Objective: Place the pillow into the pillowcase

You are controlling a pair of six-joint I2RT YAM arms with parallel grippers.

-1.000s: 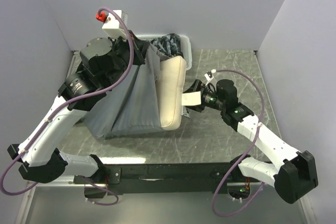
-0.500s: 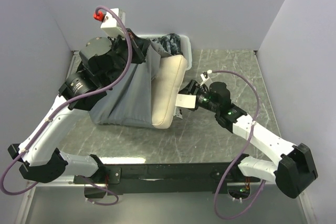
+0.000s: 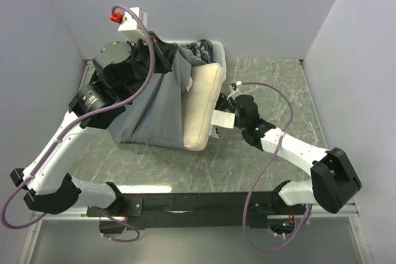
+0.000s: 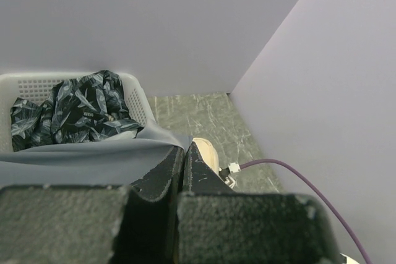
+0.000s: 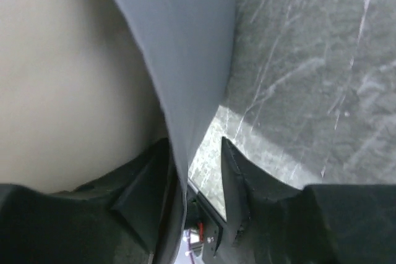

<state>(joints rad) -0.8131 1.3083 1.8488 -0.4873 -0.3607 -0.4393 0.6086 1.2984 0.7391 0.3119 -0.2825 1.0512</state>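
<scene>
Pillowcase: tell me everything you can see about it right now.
Plain grey, wrinkly fabric, the pillowcase hangs like a sack from its top edge, pinched in the shut left gripper. Its bottom looks to rest on the table. The cream pillow sits partly inside, one long side sticking out of the mouth. The grey edge passes between the open fingers of the right gripper.

Pillowcase (image 3: 151, 112) left of counter centre, top edge lifted toward far edge. Pillow (image 3: 203, 103) beside it on right, left part covered by pillowcase. Basket (image 3: 218, 54) behind both at far edge, cloth (image 4: 74, 106) in it. Left gripper (image 4: 184, 153) at pillowcase top. Right gripper (image 5: 195, 153) just right of pillow, pillowcase edge between fingers.
</scene>
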